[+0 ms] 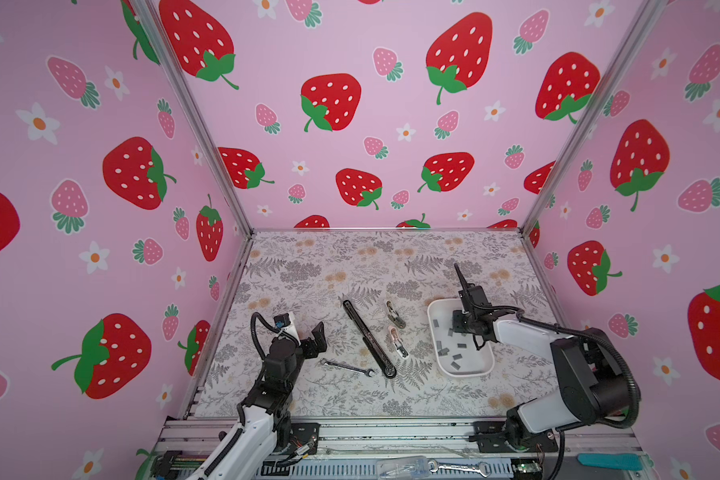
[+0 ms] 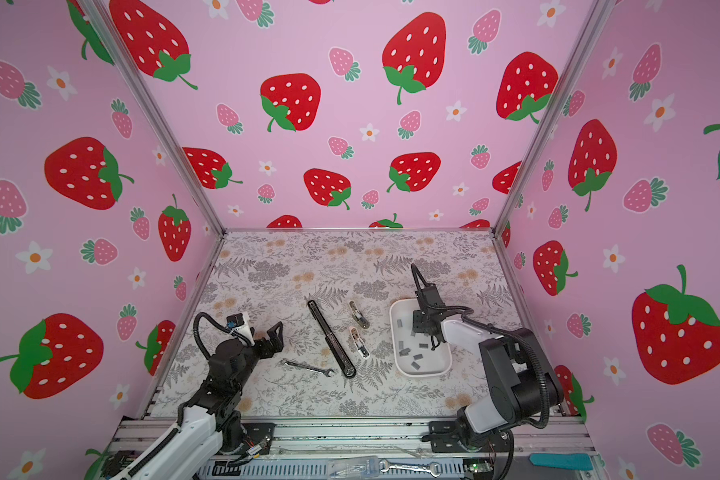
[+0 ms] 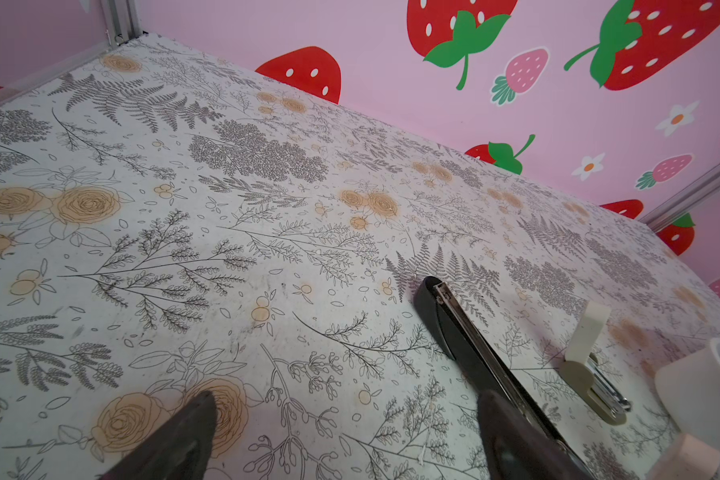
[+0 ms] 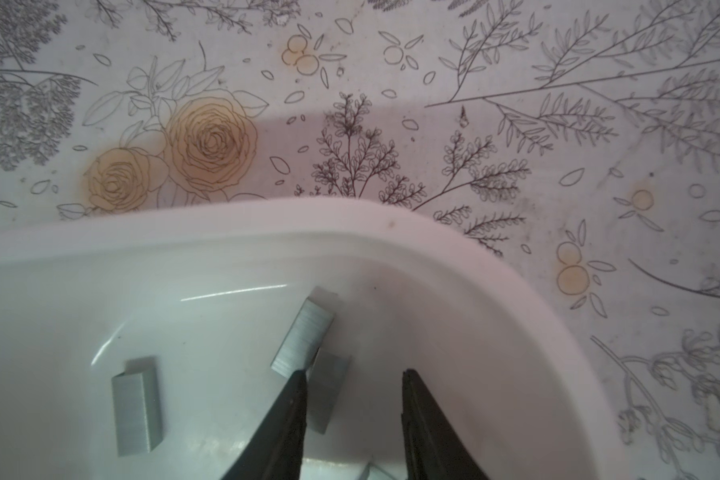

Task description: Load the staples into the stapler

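— What's the left arm [image 1: 277, 365] doing?
— It's folded up close to its base, elbow bent. The left gripper [image 1: 316, 334] hangs in the air, angled toward the middle, jaws spread wide.
— And the right arm [image 1: 516, 332]?
— It's stretched forward, wrist tipped over so the right gripper [image 4: 354, 374] points down, set low. The jaws stand only partly apart, with a clear gap between the fingertips.

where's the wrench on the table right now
In both top views the wrench lies flat on the floral table, left of centre, just left of the black stapler at its near end, close to the left tool.
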{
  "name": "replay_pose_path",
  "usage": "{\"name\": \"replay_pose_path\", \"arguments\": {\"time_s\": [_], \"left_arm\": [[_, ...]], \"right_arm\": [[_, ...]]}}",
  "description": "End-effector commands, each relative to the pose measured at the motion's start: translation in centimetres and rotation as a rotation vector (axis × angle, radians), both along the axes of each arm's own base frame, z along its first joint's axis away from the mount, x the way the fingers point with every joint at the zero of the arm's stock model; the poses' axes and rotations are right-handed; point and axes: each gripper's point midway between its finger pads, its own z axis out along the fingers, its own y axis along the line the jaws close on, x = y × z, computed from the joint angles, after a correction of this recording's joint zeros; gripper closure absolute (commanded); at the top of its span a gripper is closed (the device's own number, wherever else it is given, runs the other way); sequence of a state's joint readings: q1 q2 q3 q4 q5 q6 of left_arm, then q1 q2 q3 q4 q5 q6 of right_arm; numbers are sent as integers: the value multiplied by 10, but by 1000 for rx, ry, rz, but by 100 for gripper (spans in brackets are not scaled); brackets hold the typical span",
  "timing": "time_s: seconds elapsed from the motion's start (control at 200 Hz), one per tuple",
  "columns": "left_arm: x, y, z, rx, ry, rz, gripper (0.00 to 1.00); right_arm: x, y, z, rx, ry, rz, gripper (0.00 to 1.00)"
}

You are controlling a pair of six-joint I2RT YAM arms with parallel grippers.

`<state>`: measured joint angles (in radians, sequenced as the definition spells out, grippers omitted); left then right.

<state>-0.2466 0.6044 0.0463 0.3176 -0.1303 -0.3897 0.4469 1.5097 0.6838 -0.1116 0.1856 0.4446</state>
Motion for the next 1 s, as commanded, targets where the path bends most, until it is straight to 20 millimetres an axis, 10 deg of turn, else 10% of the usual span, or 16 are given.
{"name": "replay_pose_path", "arguments": {"time_s": [0.0,0.74,0.996], "left_arm": [[5,0,20,-12,-56,5,1],[5,0,20,-13,-56,5,1],[5,0,20,-11,-57,4,1]], "right_arm": [[-7,1,-10,-13,43,10,60],[-11,-1,-5,-43,43,-3,57],[-12,2,-8,-28,57,5,74]]}}
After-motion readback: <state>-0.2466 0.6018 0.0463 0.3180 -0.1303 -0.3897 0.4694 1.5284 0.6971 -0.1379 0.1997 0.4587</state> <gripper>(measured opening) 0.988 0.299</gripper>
